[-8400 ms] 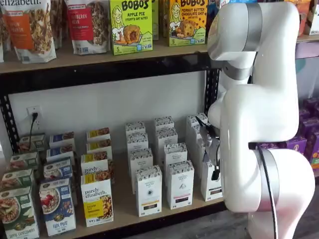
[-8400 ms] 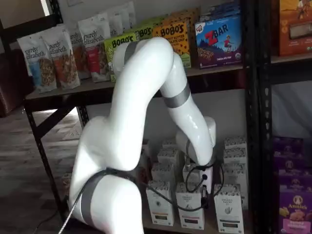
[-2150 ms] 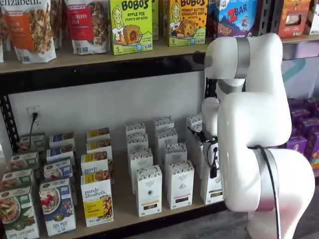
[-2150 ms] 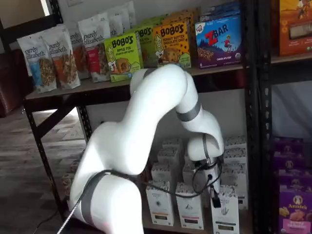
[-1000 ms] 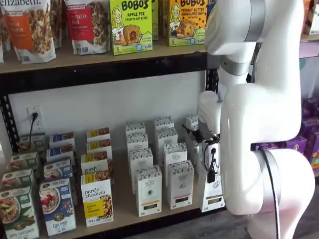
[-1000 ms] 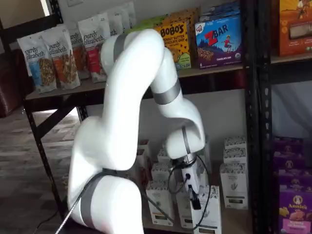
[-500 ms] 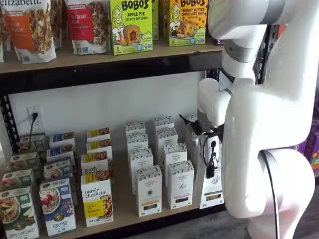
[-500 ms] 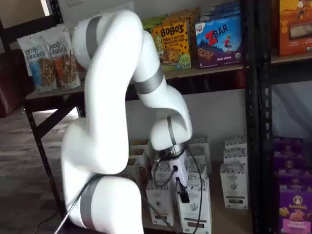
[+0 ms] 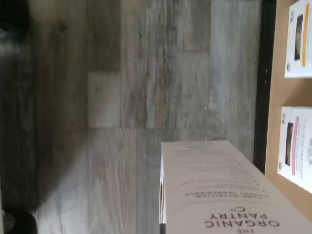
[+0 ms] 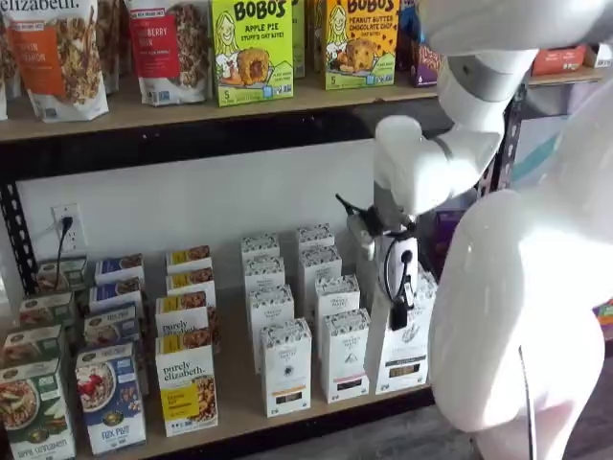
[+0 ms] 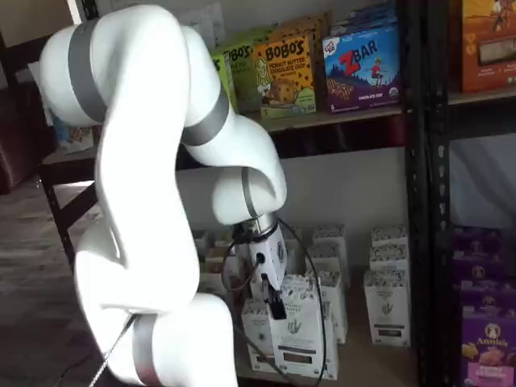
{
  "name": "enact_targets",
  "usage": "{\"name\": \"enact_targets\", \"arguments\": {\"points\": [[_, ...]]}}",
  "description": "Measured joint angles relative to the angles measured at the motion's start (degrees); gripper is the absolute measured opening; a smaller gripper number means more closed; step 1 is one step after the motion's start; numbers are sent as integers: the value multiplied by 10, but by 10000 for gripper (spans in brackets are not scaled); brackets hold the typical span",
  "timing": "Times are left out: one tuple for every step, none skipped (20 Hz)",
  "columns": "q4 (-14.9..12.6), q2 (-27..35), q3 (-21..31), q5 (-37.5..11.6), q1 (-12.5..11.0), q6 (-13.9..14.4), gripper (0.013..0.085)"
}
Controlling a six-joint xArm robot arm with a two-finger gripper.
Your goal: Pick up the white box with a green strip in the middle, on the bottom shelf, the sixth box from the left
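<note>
White carton with the olive-green strip now hangs clear in front of the long tan wooden bottom shelf; half a second ago it was nearer its row. My black-fingered gripper is clamped on it, so I judge the pick done.

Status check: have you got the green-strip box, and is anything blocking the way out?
Gripper shut on the white box. Box lifted clear of the bottom shelf, out over the floor. Nothing seen in the way.

The arm hides the white box in part — wrist view crops it.
</note>
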Motion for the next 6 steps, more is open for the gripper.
{"name": "enact_targets", "arguments": {"points": [[5,-25,9,15,8,2,450],[7,-42,14,25,13,4,450],[9,-55,19,34,18,7,450],[12,-67,22,42,21,7,450],[15,-77,24,50,23,6,450],[17,-86,26,58,26,7,450]]}}
